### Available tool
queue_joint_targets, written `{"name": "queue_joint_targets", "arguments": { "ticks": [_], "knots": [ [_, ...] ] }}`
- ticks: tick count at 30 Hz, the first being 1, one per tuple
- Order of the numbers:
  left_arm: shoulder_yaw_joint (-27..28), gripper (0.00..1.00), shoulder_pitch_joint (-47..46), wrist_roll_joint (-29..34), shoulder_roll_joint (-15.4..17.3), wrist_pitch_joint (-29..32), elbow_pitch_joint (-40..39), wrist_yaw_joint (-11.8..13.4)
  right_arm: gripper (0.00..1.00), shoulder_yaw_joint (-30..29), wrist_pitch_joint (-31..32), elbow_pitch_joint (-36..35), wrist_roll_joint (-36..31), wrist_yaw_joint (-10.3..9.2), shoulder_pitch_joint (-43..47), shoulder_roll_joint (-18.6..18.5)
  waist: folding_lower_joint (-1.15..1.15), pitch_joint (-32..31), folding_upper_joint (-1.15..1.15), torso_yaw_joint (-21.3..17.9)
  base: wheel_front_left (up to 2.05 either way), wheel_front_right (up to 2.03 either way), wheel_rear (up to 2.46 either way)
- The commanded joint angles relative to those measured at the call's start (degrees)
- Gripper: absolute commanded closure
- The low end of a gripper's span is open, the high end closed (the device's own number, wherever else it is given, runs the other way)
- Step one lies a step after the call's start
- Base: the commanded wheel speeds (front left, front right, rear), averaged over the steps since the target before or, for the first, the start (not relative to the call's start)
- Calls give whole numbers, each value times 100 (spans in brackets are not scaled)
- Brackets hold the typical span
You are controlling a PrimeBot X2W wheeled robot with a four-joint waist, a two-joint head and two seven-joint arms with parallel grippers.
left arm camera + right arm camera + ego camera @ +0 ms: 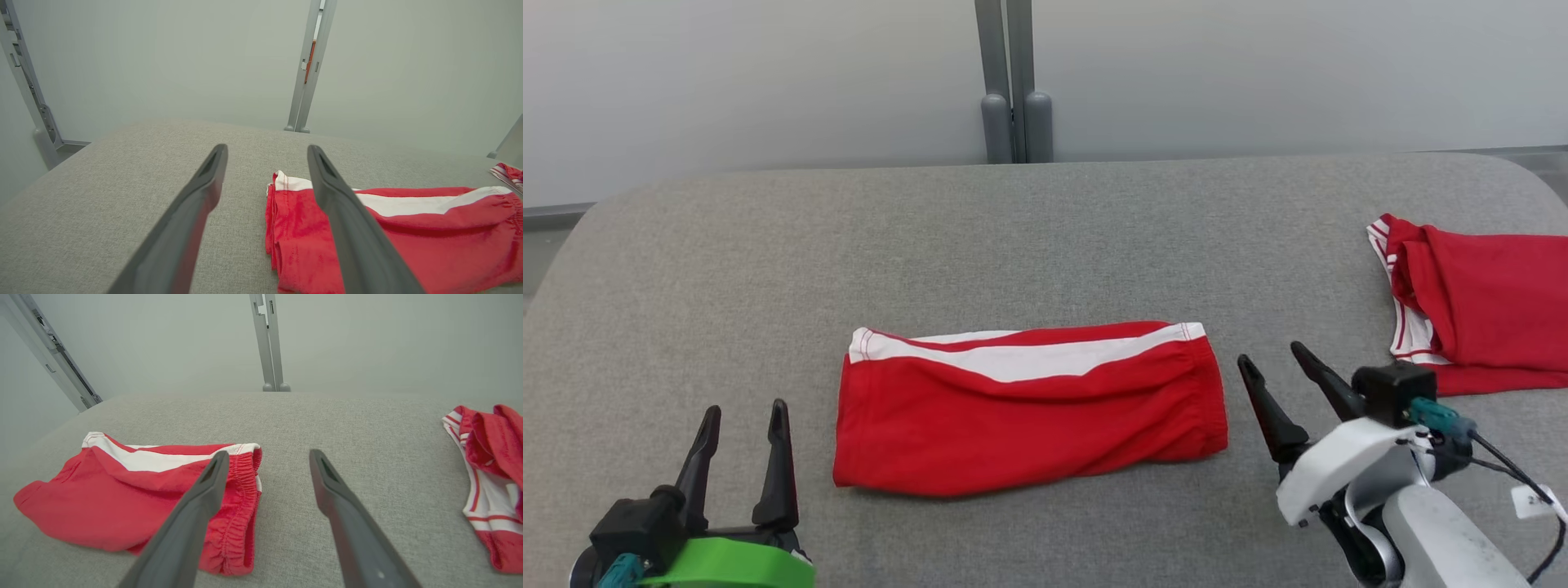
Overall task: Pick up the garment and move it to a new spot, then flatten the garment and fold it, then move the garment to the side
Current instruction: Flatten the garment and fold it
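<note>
Centrally, the folded red fabric shorts with a white side stripe (1029,416) lie flat on the grey cloth-covered table (768,245), elastic waistband toward the robot's right. Left gripper (746,409): near the shorts' left end, not touching, fingers spread wide, holding nothing. Right gripper (1270,353): just beside the waistband end, clear of the cloth, fingers likewise spread wide, holding nothing. A second red garment with white and red striped trim (1478,310) lies bunched at the table's right edge, well apart from the shorts. Grey upright posts (1015,82) stand behind the table against a pale wall (686,82).
</note>
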Motion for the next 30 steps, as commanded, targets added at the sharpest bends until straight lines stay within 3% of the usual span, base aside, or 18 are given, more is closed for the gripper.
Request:
{"name": "queue_joint_targets", "arguments": {
  "ticks": [1,14,23,24,25,26,27,30],
  "knots": [
    [19,0,-164,52,-48,-12,46,-56,0,79,149,125,98,0,-180,45,0,119,0,121,0,0,0],
    [120,0,-507,345,-371,-6,431,-358,0,152,1864,1814,814,-1,-1124,247,0,411,0,669,0,0,0],
    [186,0,-601,456,-461,-5,585,-463,0,116,2321,2430,1078,0,-1376,398,0,494,0,897,0,0,0],
    [192,0,-606,468,-468,-5,596,-475,34,128,2334,2453,1135,0,-1396,417,0,503,0,907,0,0,0],
    [193,0,-615,468,-472,-5,608,-478,58,139,2335,2474,1163,0,-1409,425,0,507,0,914,0,0,0],
    [194,0,-623,480,-473,-5,626,-493,75,166,2311,2479,1204,0,-1421,435,0,507,0,918,0,0,0],
    [197,0,-627,488,-475,-6,634,-501,100,172,2252,2457,1256,0,-1424,447,0,507,0,916,0,0,0],
    [228,0,-633,515,-479,-5,658,-512,100,228,2137,2336,1406,0,-1456,367,0,489,0,861,0,0,0]
  ]
}}
